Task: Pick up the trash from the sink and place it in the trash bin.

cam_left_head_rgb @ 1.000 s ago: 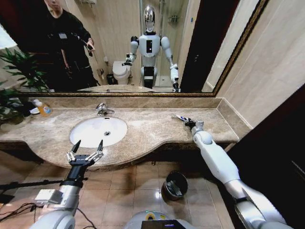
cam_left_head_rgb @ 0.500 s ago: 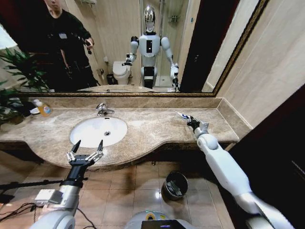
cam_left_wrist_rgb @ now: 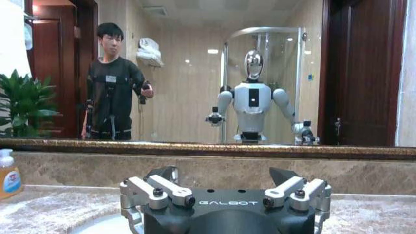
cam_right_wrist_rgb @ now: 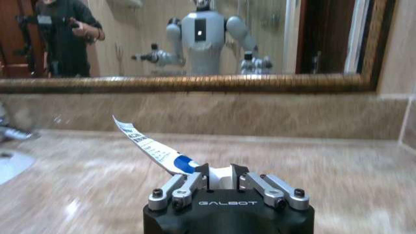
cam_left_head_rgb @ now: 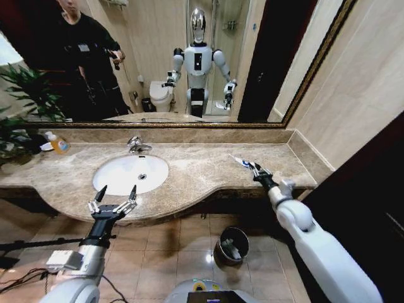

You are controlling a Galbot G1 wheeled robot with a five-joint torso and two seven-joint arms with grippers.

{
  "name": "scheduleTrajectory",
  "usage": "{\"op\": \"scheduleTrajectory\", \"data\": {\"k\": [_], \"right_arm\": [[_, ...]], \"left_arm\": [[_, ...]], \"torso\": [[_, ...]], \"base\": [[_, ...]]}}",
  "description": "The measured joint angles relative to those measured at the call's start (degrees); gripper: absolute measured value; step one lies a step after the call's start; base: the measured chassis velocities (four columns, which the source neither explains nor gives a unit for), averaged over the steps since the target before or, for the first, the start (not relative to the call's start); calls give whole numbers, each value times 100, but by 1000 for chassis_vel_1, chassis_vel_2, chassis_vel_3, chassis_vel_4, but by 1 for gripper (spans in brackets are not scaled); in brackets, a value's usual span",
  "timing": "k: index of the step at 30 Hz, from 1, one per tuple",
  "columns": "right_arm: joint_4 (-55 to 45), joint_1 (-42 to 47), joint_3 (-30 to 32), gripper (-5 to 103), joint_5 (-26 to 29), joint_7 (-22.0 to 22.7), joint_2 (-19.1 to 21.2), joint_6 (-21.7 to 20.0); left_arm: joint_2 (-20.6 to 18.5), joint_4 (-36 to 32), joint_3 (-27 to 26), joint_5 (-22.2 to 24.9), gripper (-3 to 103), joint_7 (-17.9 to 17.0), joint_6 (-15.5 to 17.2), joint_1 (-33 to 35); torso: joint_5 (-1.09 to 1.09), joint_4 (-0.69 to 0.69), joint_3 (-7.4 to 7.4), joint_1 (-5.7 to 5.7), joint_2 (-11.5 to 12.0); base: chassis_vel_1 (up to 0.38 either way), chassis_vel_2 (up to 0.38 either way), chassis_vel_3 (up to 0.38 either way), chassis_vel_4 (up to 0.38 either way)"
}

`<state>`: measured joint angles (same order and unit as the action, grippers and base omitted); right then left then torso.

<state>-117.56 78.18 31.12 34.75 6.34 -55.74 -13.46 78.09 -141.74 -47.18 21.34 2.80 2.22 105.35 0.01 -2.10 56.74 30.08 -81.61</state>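
My right gripper (cam_left_head_rgb: 257, 170) is shut on the trash, a small white tube with a blue mark (cam_left_head_rgb: 242, 162), and holds it above the marble counter well to the right of the sink (cam_left_head_rgb: 107, 180). In the right wrist view the tube (cam_right_wrist_rgb: 153, 145) sticks out slantwise from the shut right gripper (cam_right_wrist_rgb: 221, 174). The trash bin (cam_left_head_rgb: 232, 245) stands on the floor below the counter's front edge, nearer to me than the gripper and a little to its left. My left gripper (cam_left_head_rgb: 113, 198) hangs open and holds nothing, just in front of the sink's near rim.
A chrome faucet (cam_left_head_rgb: 135, 144) stands behind the basin, and an orange pump bottle (cam_left_head_rgb: 59, 144) sits far left by a plant (cam_left_head_rgb: 16, 101). The mirror behind reflects me and a person. The wall closes off the counter's right end. Cables lie on the floor at left.
My right arm has drawn back toward me and swung right, carrying the tube a little nearer the counter's front edge. The left arm has stayed still.
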Motion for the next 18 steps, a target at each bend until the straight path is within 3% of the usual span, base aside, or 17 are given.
{"op": "scheduleTrajectory", "data": {"k": [9,18], "right_arm": [[-168,1513,401,20,-685,-462,-568,523],[881,1710,124,20,-1594,-679,-1042,1218]], "left_arm": [[0,0,0,0,100,0,0,0],[0,0,0,0,100,0,0,0]], "torso": [[-1,0,0,0,0],[-1,0,0,-1,1]], "base": [[0,0,0,0],[0,0,0,0]]}}
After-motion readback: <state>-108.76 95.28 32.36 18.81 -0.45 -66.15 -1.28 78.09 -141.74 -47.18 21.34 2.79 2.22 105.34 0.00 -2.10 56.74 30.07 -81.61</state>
